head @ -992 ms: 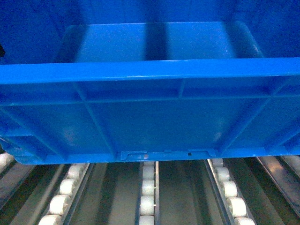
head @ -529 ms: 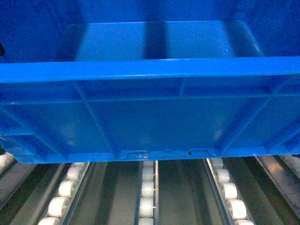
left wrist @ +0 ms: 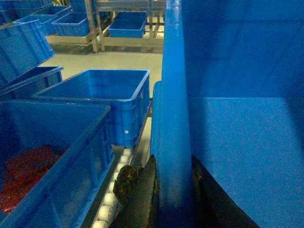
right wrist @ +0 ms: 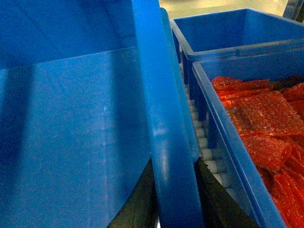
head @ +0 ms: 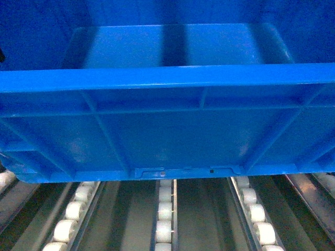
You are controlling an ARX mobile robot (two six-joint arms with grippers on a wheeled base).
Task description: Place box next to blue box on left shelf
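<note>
The box (head: 167, 141), a large blue crate with ribbed walls, fills the head view above the left shelf's roller rails (head: 164, 209). I cannot tell whether its base touches the rollers. My left gripper (left wrist: 172, 164) is shut on the box's left wall rim (left wrist: 173, 95), one finger outside and one inside. My right gripper (right wrist: 175, 164) is shut on the right wall rim (right wrist: 152, 95) in the same way. A blue box (left wrist: 57, 156) holding red material stands just left of the carried box, with a strip of rollers (left wrist: 114, 190) between them.
An empty blue crate (left wrist: 104, 102) stands behind the left neighbour. On the right, a blue crate of orange-red bubble-wrap packets (right wrist: 256, 128) sits close beside the box, with another empty crate (right wrist: 228, 33) behind it. More crates and racks (left wrist: 123, 23) lie across the floor.
The box has shifted up very slightly in the head view. Both grips look unchanged.
</note>
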